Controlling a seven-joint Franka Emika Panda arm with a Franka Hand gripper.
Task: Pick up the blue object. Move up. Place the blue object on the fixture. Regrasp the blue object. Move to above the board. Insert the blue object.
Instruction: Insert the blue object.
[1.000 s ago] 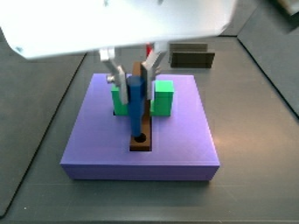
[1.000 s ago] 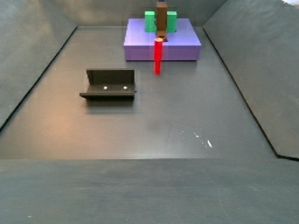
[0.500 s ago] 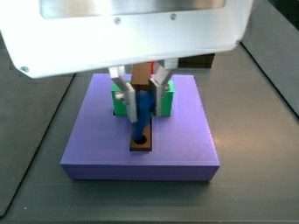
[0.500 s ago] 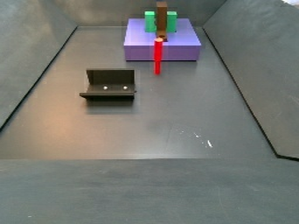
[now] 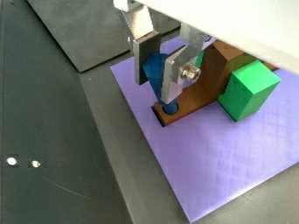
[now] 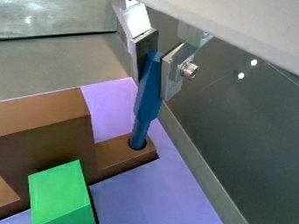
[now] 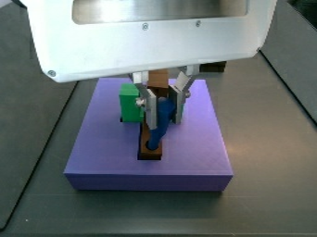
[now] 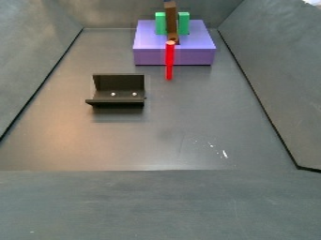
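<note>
My gripper [image 7: 165, 104] is over the lavender board [image 7: 186, 162] and is shut on the blue object [image 7: 156, 123]. In both wrist views the silver fingers [image 5: 176, 77] [image 6: 177, 68] clamp the wide upper part of the blue object [image 5: 156, 72] [image 6: 147, 96]. Its thin lower end sits in the round hole of the brown strip [image 5: 201, 91] [image 6: 47, 129]. A green block [image 5: 247, 91] [image 6: 61, 197] stands beside the strip. The fixture [image 8: 116, 90] stands on the floor away from the board [image 8: 189, 49]. The gripper and the blue object do not show in that side view.
A red peg [image 8: 171, 60] stands at the board's front edge. Dark sloping walls enclose the grey floor [image 8: 189, 131]. The big white wrist body [image 7: 148, 32] hides part of the floor behind the board. A second green block [image 7: 129, 102] stands left of the gripper.
The gripper has shifted a little over the brown strip with the blue object, and the object's lower end is in the hole. The fixture and red peg have not moved.
</note>
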